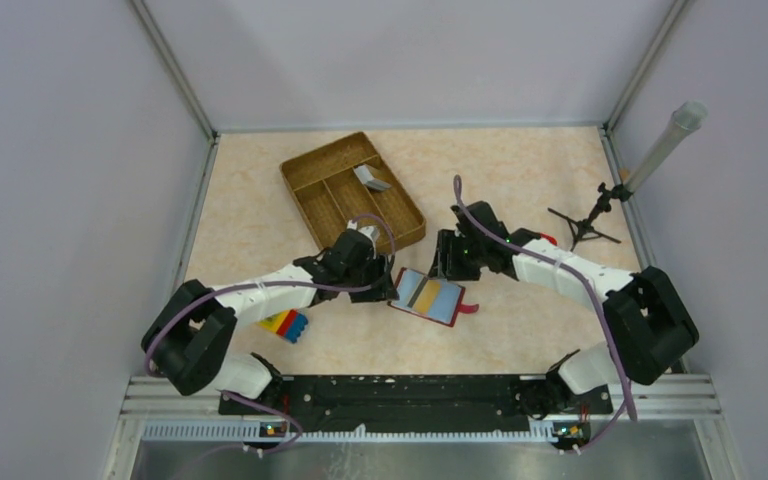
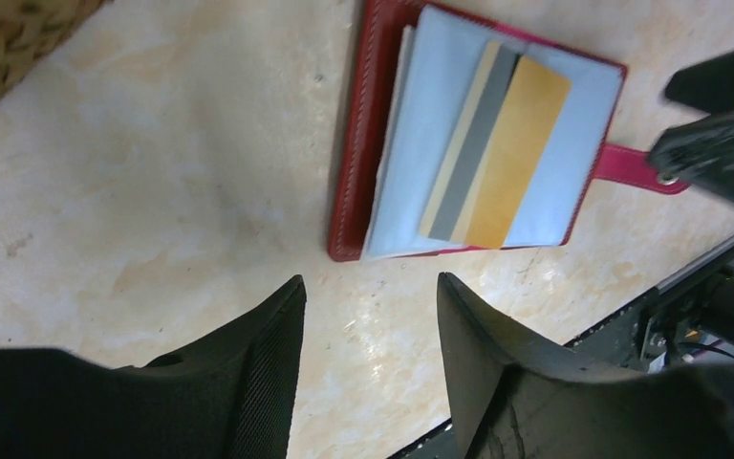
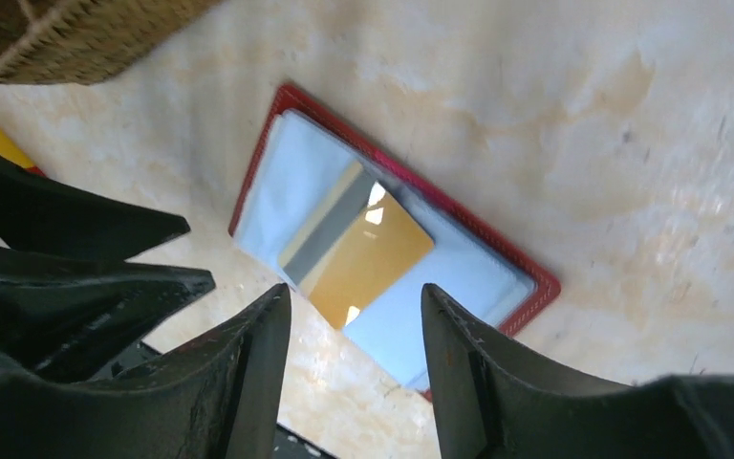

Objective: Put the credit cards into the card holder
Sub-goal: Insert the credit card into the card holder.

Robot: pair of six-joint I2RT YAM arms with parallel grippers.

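Claws free, one card at the holder

Both claws stand apart with nothing between the fingers. Just ahead of the left claw (image 2: 371, 287) lies the open red holder (image 2: 349, 172), with a tan card (image 2: 511, 158) bearing a dark stripe on its pale sleeve (whether it is tucked into a pocket or merely resting on top cannot be told). The right claw (image 3: 356, 292) hangs just behind that card. A grey card (image 1: 370, 178) sits in the tray (image 1: 332, 205), beyond the left claw. The likely step is gripping the holder and working the tan card into it. The left claw should close on the holder's left edge and steady it, while the right claw could pin the holder's edge.
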